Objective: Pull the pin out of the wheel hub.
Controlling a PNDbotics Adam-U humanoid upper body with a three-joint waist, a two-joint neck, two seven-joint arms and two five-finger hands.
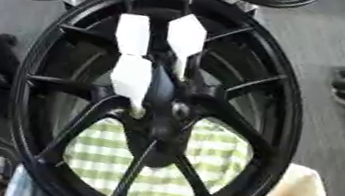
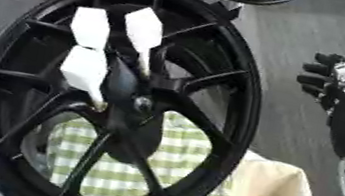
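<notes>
Pins still seated, my hand not yet reaching

Left eye view: three white pins (image 1: 133, 78) are sitting in the black wheel hub (image 1: 162, 101). Right eye view: my right hand (image 2: 332, 80) is hanging well apart, fingers stretched open, holding nothing; the pulling is not yet begun.

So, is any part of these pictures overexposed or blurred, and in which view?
Left eye view: the three white pins in the wheel hub are blown out to flat white with soft edges, and the black spokes lose detail. Right eye view: the same glare on the pins; the right hand at the right edge looks blurred, its fingers stretched open, holding nothing.
</notes>
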